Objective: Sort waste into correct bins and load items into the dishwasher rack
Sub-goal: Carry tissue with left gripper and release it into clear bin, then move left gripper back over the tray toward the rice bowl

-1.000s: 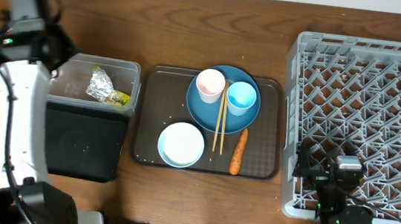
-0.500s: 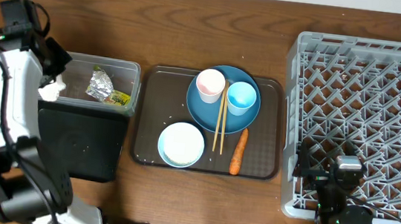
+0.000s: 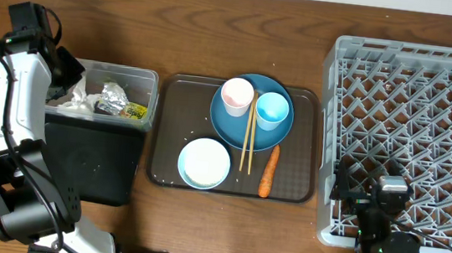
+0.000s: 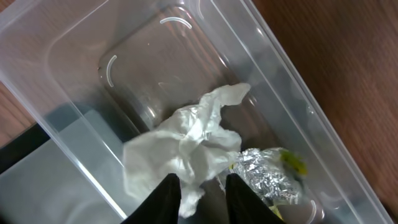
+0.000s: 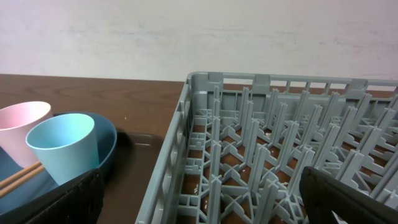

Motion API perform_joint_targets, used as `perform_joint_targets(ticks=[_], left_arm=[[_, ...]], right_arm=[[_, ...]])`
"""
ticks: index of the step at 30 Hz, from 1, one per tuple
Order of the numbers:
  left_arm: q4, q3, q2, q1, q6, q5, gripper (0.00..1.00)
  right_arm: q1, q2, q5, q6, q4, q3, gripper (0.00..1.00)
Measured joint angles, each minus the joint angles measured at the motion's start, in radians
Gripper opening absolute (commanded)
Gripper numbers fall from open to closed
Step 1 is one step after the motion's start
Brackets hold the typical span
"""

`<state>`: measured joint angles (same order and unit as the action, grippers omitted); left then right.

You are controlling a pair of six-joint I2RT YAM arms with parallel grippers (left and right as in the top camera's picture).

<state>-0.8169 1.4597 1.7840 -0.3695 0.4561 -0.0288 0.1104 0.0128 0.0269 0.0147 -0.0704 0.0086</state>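
Note:
The crumpled white tissue (image 4: pixel 186 149) lies in the clear tub (image 3: pixel 131 73) at its left end (image 3: pixel 77 101). Beside it are the silver foil (image 4: pixel 267 177) and the yellow-green wrapper (image 4: pixel 292 163). My left gripper (image 4: pixel 202 193) is open just above the tissue, over the tub's left end (image 3: pixel 63 86). On the blue plate (image 3: pixel 226 122) stand the pink cup (image 3: pixel 237 95) and the light blue cup (image 3: pixel 271 109), with the chopsticks (image 3: pixel 248 141) across it. The white bowl (image 3: pixel 204 163) and the carrot (image 3: pixel 269 171) lie nearby. My right gripper (image 5: pixel 211 199) is open over the front left corner of the grey rack (image 3: pixel 415 87).
The plate, bowl and carrot rest on a brown serving tray (image 3: pixel 172 121) with a few white grains on it. The black tray (image 3: pixel 87 162) sits right in front of the clear tub. The rack's wall (image 5: pixel 180 143) stands close to the right of the serving tray.
The left gripper carried the tissue from the tub's left edge in over the tub and opened. The tissue now lies inside the tub. The right arm has not moved.

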Motion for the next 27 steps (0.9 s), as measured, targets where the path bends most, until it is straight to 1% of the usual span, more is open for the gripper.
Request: perform_joint_targets(ticks=[1, 2, 5, 10, 13, 17, 22, 24, 27], left_arm=[[0.001, 0.000, 0.000, 0.000, 0.000, 0.000, 0.36], [0.005, 0.000, 0.000, 0.000, -0.002, 0.000, 0.37], [0.013, 0.000, 0.000, 0.000, -0.001, 0.019, 0.39], [0.010, -0.001, -0.017, 0.005, -0.019, 0.165, 0.43], [-0.012, -0.001, -0.069, 0.025, -0.034, 0.227, 0.44], [-0.047, -0.001, -0.196, 0.097, -0.058, 0.269, 0.48], [-0.172, -0.001, -0.325, 0.232, -0.091, 0.290, 0.49], [-0.243, -0.001, -0.347, 0.287, -0.103, 0.293, 0.49], [-0.360, -0.003, -0.349, 0.363, -0.117, 0.258, 0.49]], right_arm=[[0.000, 0.000, 0.000, 0.000, 0.000, 0.000, 0.99], [0.000, 0.000, 0.000, 0.000, 0.000, 0.000, 0.99], [0.000, 0.000, 0.000, 0.000, 0.000, 0.000, 0.99], [0.000, 0.000, 0.000, 0.000, 0.000, 0.000, 0.99], [0.000, 0.000, 0.000, 0.000, 0.000, 0.000, 0.99], [0.000, 0.000, 0.000, 0.000, 0.000, 0.000, 0.99], [0.000, 0.000, 0.000, 0.000, 0.000, 0.000, 0.99], [0.000, 0.000, 0.000, 0.000, 0.000, 0.000, 0.99], [0.000, 0.000, 0.000, 0.000, 0.000, 0.000, 0.99]])
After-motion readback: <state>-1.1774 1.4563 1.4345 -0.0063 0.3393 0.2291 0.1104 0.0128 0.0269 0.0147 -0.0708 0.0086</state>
